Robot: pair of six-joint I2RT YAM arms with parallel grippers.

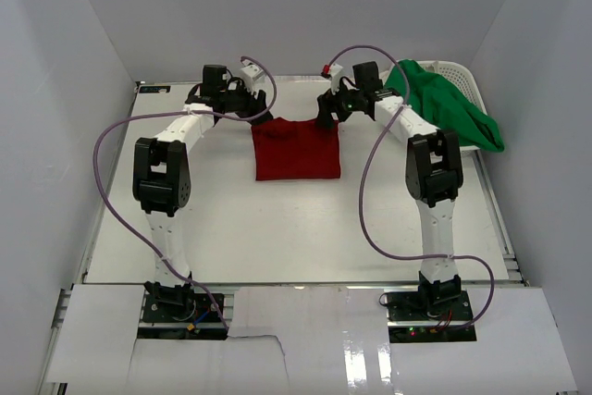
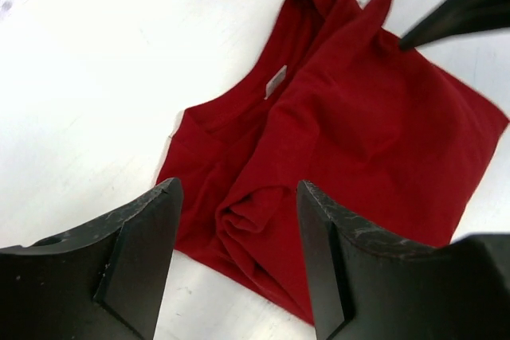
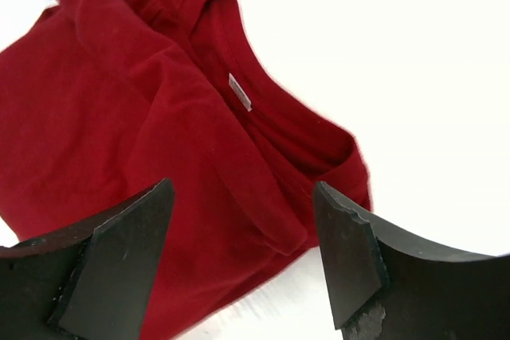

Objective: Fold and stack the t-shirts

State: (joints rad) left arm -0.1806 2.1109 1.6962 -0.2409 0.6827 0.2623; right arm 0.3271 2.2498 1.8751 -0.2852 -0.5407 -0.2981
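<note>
Lying near the middle of the table's [image 1: 277, 228] far edge, the deep red t-shirt [image 1: 296, 148] was folded into a rough rectangle, its collar end towards the far edge. A small white neck label [image 2: 276, 81] showed inside the collar in the left wrist view and again in the right wrist view [image 3: 239, 91]; it was too small and washed out for any writing on it to be read. The cloth was plain, soft and rumpled, with the sleeve folds bunched at the two far corners and a thick roll of fabric along one side.

The left gripper [image 1: 259, 106] hung over the shirt's far left corner and the right gripper [image 1: 328, 110] over its far right corner. Both wrist views showed the jaws spread wide with nothing clamped between them, the red cloth lying below the gap [image 2: 237, 189] [image 3: 243, 189]. Whether any fingertip touched the fabric could not be told.

The bright green t-shirt [image 1: 442, 104] lay crumpled and draped over the white slotted basket [image 1: 460, 71] at the table's far right corner, hiding most of the basket and spilling over its right rim. How much of it sat inside was hidden. Purple cables [image 1: 375, 201] looped from each arm.
</note>
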